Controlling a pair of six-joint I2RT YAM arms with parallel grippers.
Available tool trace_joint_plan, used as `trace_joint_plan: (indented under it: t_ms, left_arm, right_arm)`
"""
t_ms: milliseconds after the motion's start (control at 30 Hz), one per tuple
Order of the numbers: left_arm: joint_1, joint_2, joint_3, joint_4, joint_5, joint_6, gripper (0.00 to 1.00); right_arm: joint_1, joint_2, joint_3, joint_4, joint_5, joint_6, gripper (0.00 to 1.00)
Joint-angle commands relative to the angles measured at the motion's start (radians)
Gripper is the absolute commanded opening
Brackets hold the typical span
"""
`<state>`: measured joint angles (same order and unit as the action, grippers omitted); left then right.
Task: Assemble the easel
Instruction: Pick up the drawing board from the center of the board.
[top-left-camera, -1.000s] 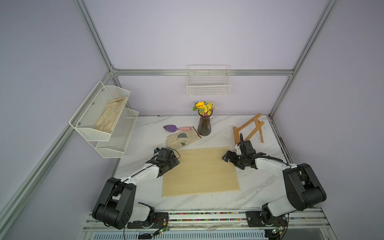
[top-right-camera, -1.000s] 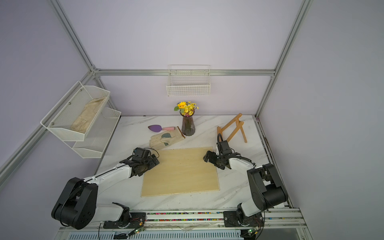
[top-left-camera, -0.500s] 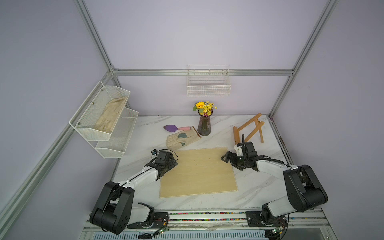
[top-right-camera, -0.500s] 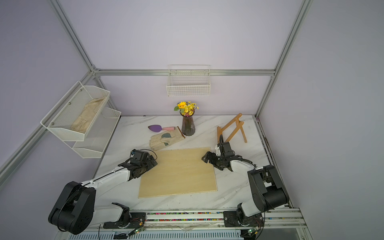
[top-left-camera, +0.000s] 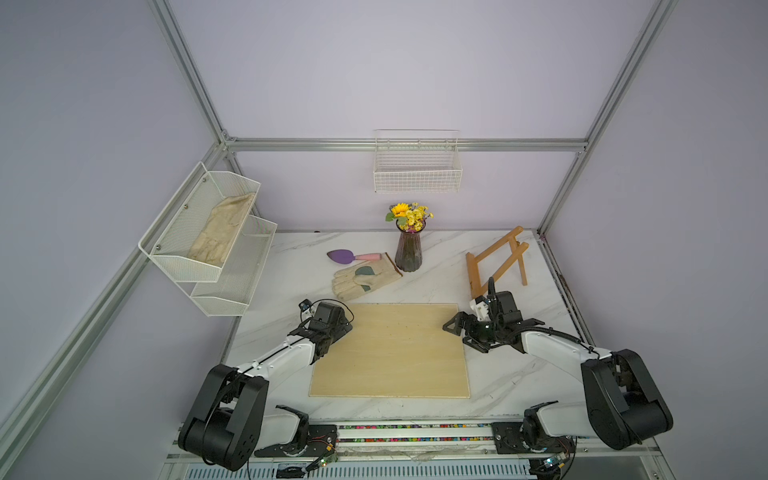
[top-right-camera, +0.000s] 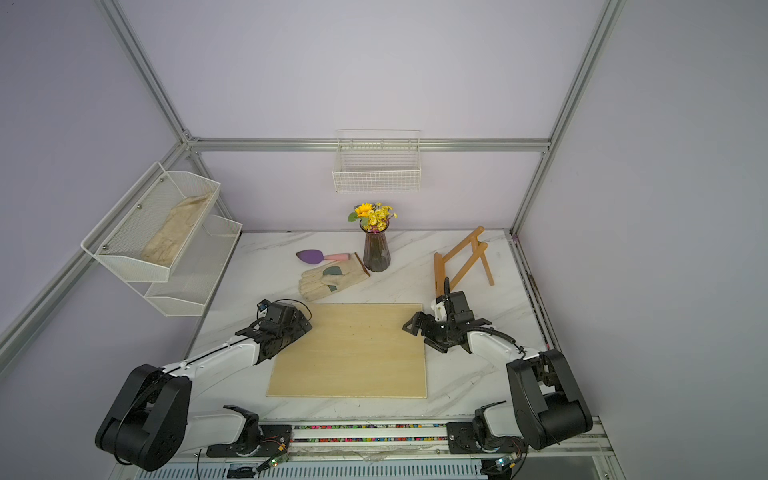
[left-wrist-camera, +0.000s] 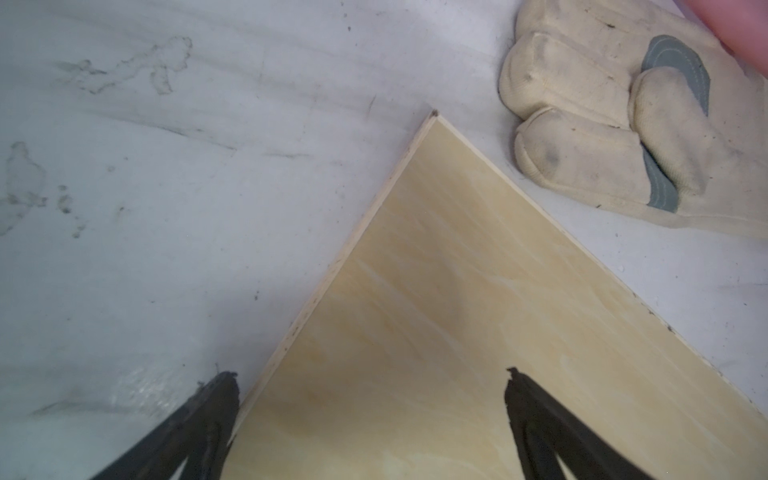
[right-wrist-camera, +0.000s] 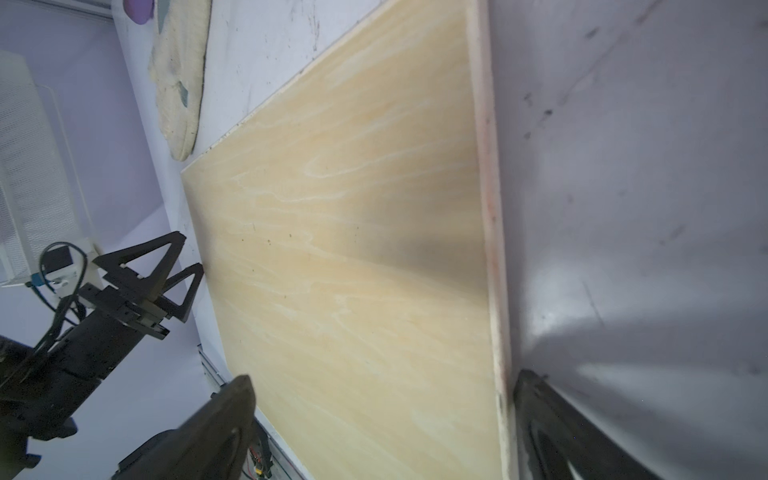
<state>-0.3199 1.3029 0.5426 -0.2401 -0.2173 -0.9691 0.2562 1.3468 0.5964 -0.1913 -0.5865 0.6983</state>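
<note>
– Easel (top-left-camera: 496, 259) pos?
– On table (top-left-camera: 299, 257), past the board's (top-left-camera: 390, 353) far right corner, clear of it. Orange-brown slats, legs splayed, frame tilted. Can't tell if it's standing properly. Same in both top views.
– Anything gripping it?
– No, neither set of jaws is on it. In a top view the right arm's wrist overlaps its near foot; contact or not, can't tell.
– L side?
– The left gripper (top-left-camera: 344, 328) is at the board's left edge, nr the far left corner. Jaws spread wide, nothing betw. them. Wrist view: one fingertip (left-wrist-camera: 220, 395) over bare table just off that edge, the other (left-wrist-camera: 523, 399) over the board.
– R side?
– The right gripper (top-left-camera: 455, 334) is at the board's right edge, nr the far right corner. Jaws spread wide too, straddling the edge. Its wrist view has one finger (right-wrist-camera: 237, 407) over the board and the other (right-wrist-camera: 536, 407) on the table side, just beside the edge. Nothing pinched.
– Board itself?
– Pale plywood, flat on table.
– Other stuff?
– Glove (top-left-camera: 365, 280) lies just beyond the board's far edge, left half. Purple trowel (top-left-camera: 351, 256) w/ pink handle lies further back from that edge. Vase (top-left-camera: 409, 251) w/ yellow flowers stands beyond the far edge, abt mid. All apart from the board.
</note>
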Motion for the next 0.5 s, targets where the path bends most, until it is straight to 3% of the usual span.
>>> trace_joint_plan:
  t_ms: [0, 300, 467]
  left_arm:
    - [-0.046, -0.013, -0.022, 0.141, 0.398, -0.109, 1.0]
    - [-0.02, -0.045, -0.053, 0.161, 0.444, -0.121, 1.0]
    - [-0.019, -0.051, -0.076, 0.212, 0.489, -0.15, 1.0]
  right_arm:
    - [0.029, -0.069, 0.028, 0.139, -0.392, 0.078, 0.97]
    - [-0.009, -0.152, -0.008, 0.147, -0.424, 0.163, 0.97]
    - [-0.009, -0.17, -0.039, 0.245, -0.446, 0.282, 0.97]
